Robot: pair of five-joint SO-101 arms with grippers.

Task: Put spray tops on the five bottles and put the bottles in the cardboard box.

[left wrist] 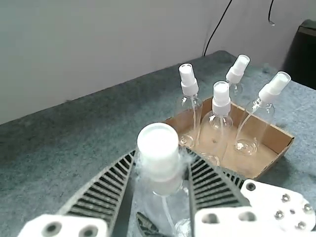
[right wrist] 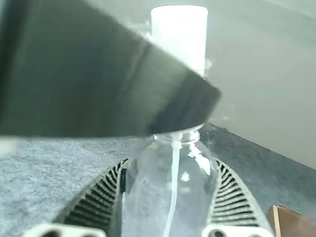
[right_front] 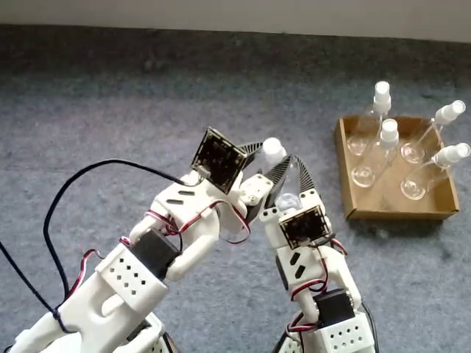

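The cardboard box [right_front: 397, 214] is sitting on the desk [right_front: 110, 110] at the right of the high view, with four bottles [right_front: 375, 151] standing inside it. Left of the box, the right gripper [right_front: 293, 173] is gripping the fifth bottle [right_front: 288, 193] around its body. The left gripper [right_front: 265, 158] is gripping the spray top [right_front: 273, 149] on its neck.

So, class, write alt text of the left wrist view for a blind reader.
The left gripper's black ribbed fingers clamp a white spray top on a clear plastic bottle. Behind, four capped bottles stand in a brown cardboard box.
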